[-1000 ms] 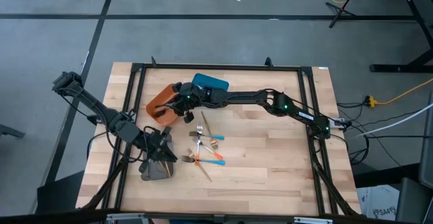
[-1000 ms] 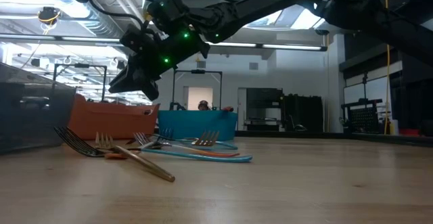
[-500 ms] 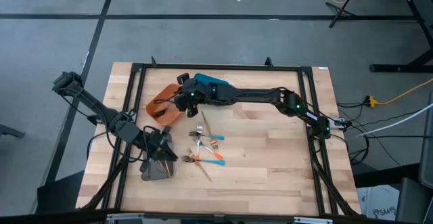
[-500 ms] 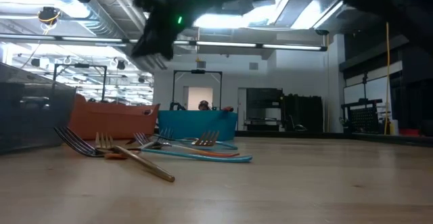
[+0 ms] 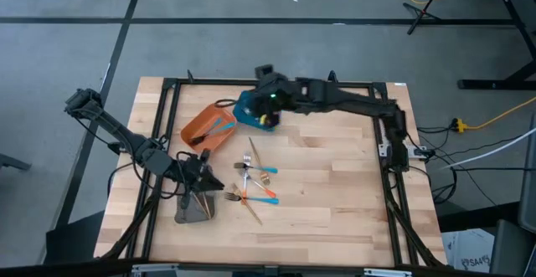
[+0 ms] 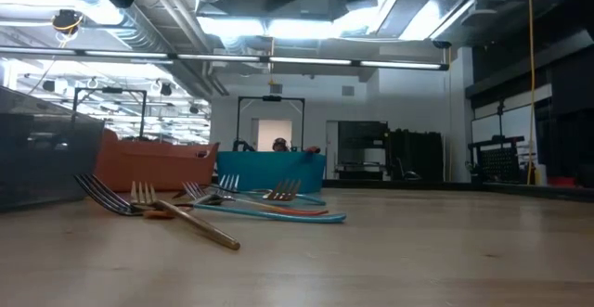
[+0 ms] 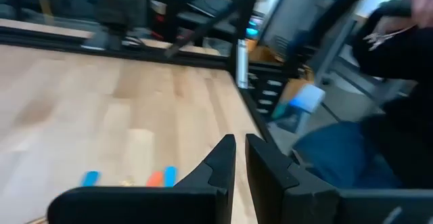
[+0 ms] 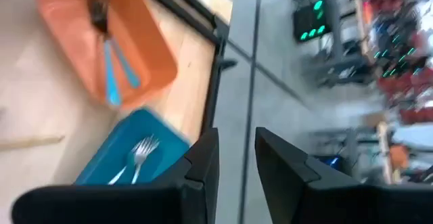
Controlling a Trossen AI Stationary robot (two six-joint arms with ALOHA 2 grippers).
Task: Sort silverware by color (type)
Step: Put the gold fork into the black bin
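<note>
Right arm over the blue tray, nothing carried; loose silverware waits mid-bench.

The right end effector (image 5: 266, 120) hovers over the blue tray (image 5: 249, 110) at the far side, fingers parted with nothing between them. The left end effector (image 5: 203, 185) sits by the grey tray (image 5: 191, 212) near the left edge, fingers almost closed, empty. Blue-handled pieces already lie in the orange tray (image 5: 194, 130). The silverware (image 5: 254, 179) lies bunched at centre; the next pick likely needs one handle singled out. Open bench lies to the right.
</note>
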